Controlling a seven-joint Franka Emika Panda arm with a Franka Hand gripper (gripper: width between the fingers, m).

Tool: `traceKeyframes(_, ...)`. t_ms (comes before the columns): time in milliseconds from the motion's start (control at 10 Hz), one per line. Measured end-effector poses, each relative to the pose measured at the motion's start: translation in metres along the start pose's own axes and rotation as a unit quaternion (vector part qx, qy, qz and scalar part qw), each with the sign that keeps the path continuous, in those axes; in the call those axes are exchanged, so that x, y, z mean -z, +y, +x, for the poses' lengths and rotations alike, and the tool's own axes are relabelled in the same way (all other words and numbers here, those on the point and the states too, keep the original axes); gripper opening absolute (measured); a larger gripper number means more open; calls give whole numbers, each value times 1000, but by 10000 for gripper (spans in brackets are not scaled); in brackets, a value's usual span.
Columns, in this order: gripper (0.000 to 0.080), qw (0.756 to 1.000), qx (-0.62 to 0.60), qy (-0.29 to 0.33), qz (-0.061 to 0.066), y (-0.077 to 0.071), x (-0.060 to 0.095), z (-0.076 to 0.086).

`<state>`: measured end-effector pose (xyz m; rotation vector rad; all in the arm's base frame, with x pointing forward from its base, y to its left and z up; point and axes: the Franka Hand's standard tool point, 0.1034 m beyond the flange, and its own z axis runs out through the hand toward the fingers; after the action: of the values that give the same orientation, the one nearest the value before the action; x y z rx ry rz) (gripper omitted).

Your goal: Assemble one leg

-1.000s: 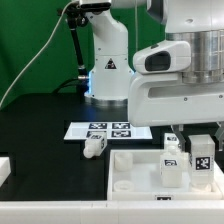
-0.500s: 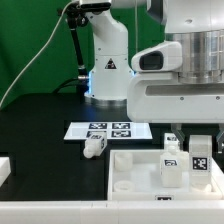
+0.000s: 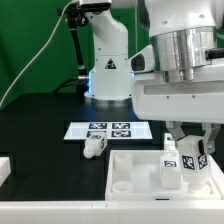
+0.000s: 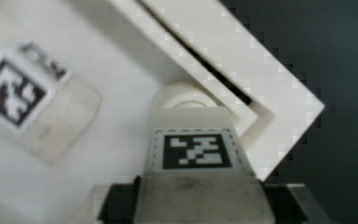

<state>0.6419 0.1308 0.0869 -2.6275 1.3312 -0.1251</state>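
My gripper (image 3: 191, 147) is shut on a leg (image 3: 190, 154), a chunky white post with a black-and-white tag, held slightly tilted over the front right part of the large white slab (image 3: 138, 176). In the wrist view the leg (image 4: 199, 150) fills the space between my two dark fingers (image 4: 123, 205), right at the slab's corner (image 4: 229, 70), with a round hole (image 4: 190, 99) just beyond it. A second leg (image 3: 171, 166) stands upright on the slab beside the held one. A third leg (image 3: 95, 146) lies on the black table.
The marker board (image 3: 108, 129) lies on the table behind the slab. The arm's white base (image 3: 108, 70) stands at the back. A white part (image 3: 5, 166) shows at the exterior view's left edge. A tagged face (image 4: 16, 88) shows in the wrist view.
The gripper has shifted toward the exterior view's left with the leg in it, and the leg now sits tilted and closer to the standing leg.
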Motion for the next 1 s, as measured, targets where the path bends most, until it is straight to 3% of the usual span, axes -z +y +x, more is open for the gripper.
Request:
traceKeyframes(300,284,990,-139,-8,-2,0,0,-2)
traceKeyframes(600,284,986,-169,-12,-5,0,0,-2)
traceKeyframes(700,447,987,-162,-12,-5,1,0,-2)
traceKeyframes(800,447,991,-136,-12,-5,1,0,-2)
traceKeyframes(900,593,992,-125,-12,-4,0,0,-3)
traceKeyframes(1000,636,998,-68,-11,-5,-1,0,-4)
